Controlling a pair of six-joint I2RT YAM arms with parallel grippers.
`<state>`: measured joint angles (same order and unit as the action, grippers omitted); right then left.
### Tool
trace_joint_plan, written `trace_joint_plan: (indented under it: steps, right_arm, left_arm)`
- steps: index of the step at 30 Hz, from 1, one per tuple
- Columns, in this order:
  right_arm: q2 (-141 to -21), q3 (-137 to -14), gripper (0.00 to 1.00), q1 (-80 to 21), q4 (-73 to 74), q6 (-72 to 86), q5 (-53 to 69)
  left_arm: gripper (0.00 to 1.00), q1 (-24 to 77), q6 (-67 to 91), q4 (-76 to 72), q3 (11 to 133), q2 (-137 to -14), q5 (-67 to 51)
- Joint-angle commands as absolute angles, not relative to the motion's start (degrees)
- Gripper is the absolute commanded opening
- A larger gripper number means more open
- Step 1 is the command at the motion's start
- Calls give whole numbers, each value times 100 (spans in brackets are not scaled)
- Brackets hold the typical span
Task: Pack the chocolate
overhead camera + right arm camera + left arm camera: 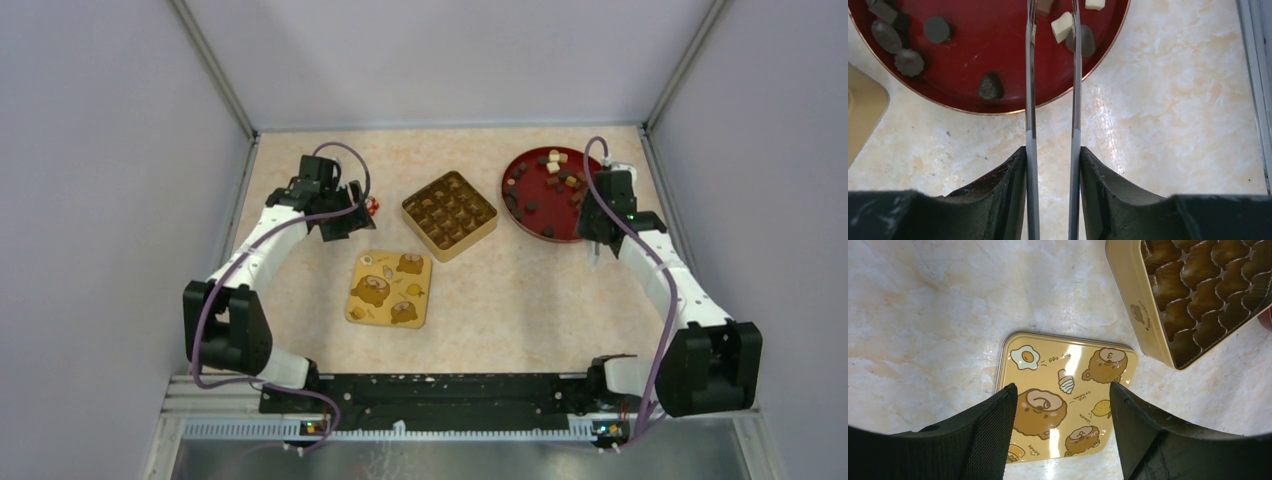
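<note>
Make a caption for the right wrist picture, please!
Right tool hovers, thin prongs apart, over a round red plate scattered with tiny dark and cream chocolate lumps.

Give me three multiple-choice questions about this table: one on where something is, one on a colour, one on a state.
1. Where is the yellow lid? A) flat on the table beside the box B) closing the box C) standing on edge
2. What colour is the plate holding the chocolate? A) blue B) red C) white
3. The left gripper is: A) clamped on the lid B) shut on a chocolate C) open, holding nothing
Answers: 1 A, it lies flat, apart from the uncovered box. 2 B, red shows between the pieces. 3 C, its fingers stand wide apart with nothing between.
</note>
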<state>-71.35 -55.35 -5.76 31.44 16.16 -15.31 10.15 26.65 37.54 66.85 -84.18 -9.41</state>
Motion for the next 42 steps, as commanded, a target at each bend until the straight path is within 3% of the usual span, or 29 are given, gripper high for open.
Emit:
trace_joint_plan:
  steps: [1,42]
  right_arm:
    - [-7018,-5415,40,-530,3128,1645,-1477]
    - [-7208,-5340,43,-523,3062,1494,-1773]
  left_arm:
    - [73,976,2663,3604,6703,-8423,-995]
    - [72,976,2689,3595,6794,-8488,-1084]
